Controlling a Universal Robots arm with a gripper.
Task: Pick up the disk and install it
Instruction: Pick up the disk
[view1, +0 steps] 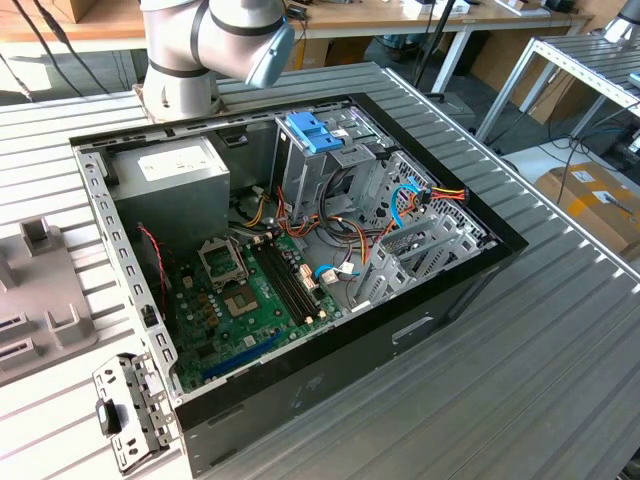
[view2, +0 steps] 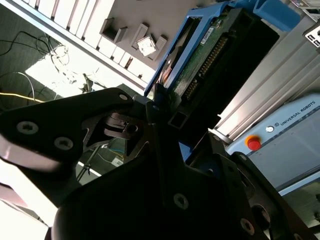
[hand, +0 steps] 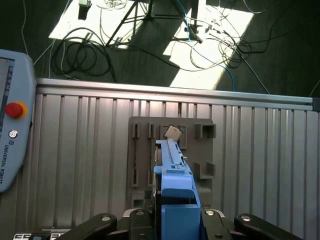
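Disk (hand: 175, 190), dark with bright blue plastic rails, is clamped in my gripper (hand: 176, 222), directly above the grey slotted plastic holder (hand: 202, 150) on the ribbed metal desk (hand: 80, 165). Pickup looks done to me; installing it is not.

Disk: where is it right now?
In the first wrist view the disk stands edge-on in the gripper, the grey fixture on the ribbed table behind it.

Open computer case (view1: 400, 335), green motherboard (view1: 250, 305), grey power supply (view1: 170, 190), ribbed table (view1: 560, 340)
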